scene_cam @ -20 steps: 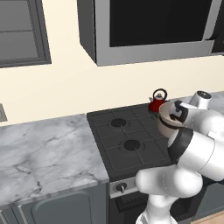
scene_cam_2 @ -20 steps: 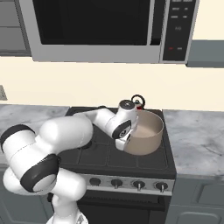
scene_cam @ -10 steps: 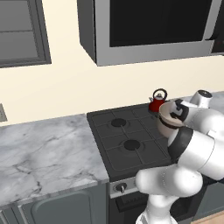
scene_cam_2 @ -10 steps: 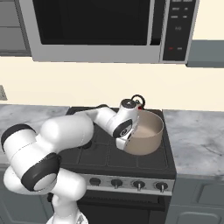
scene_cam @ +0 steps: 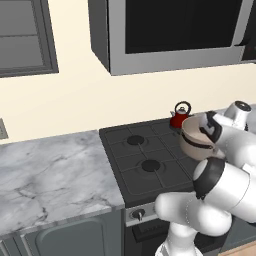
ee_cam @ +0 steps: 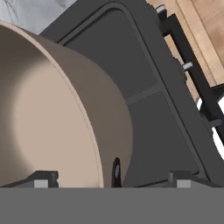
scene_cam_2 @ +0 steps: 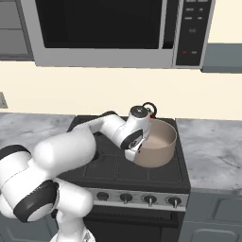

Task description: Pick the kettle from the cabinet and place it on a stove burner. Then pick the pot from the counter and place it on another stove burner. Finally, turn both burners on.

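The pot (scene_cam_2: 158, 144) sits on the front right part of the cooktop (scene_cam: 145, 165), near its right edge and just in front of the red kettle (scene_cam: 180, 116) at the back. The gripper (ee_cam: 109, 177) is at the pot's rim; its fingers (ee_cam: 43, 178) now stand wide apart, one on each side of the wall, while a second ago they were closed on it. The two left burners (scene_cam: 150, 165) are free, and the marble desk (scene_cam: 50, 175) lies open to the left.
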Robot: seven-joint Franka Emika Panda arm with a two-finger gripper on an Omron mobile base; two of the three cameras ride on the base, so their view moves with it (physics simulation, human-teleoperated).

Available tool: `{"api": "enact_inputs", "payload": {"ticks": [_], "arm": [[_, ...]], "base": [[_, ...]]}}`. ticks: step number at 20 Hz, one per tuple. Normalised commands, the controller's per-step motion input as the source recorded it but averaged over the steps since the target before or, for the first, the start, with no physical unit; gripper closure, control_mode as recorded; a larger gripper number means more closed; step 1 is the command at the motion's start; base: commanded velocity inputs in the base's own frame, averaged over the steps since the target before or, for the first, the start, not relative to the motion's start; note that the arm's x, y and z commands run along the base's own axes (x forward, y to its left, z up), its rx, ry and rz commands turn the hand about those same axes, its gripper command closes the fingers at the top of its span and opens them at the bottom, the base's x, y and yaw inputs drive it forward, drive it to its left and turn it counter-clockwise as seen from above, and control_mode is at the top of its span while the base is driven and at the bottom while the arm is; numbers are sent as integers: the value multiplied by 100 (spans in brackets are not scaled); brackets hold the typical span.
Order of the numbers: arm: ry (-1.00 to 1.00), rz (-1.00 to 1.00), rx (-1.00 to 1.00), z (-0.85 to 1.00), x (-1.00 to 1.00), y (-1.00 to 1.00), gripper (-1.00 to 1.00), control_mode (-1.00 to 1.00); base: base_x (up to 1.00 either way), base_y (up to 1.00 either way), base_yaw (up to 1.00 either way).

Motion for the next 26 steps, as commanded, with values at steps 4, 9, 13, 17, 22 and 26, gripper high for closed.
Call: {"api": "enact_inputs", "payload": {"ticks": [4, 9, 13, 17, 22, 26], "arm": [[-10, 0, 0, 38, -11, 0, -100, -100], [-7, 0, 0, 34, -18, 0, -100, -100], [-8, 0, 0, 31, -32, -7, -100, -100], [-8, 0, 0, 31, -37, -10, -100, -100], [-9, 0, 0, 30, -44, -12, -100, -100], [-11, 0, 0, 33, -55, -16, -100, -100]], "base": [[0, 0, 0], [0, 0, 0], [0, 0, 0], [0, 0, 0], [0, 0, 0], [0, 0, 0]]}}
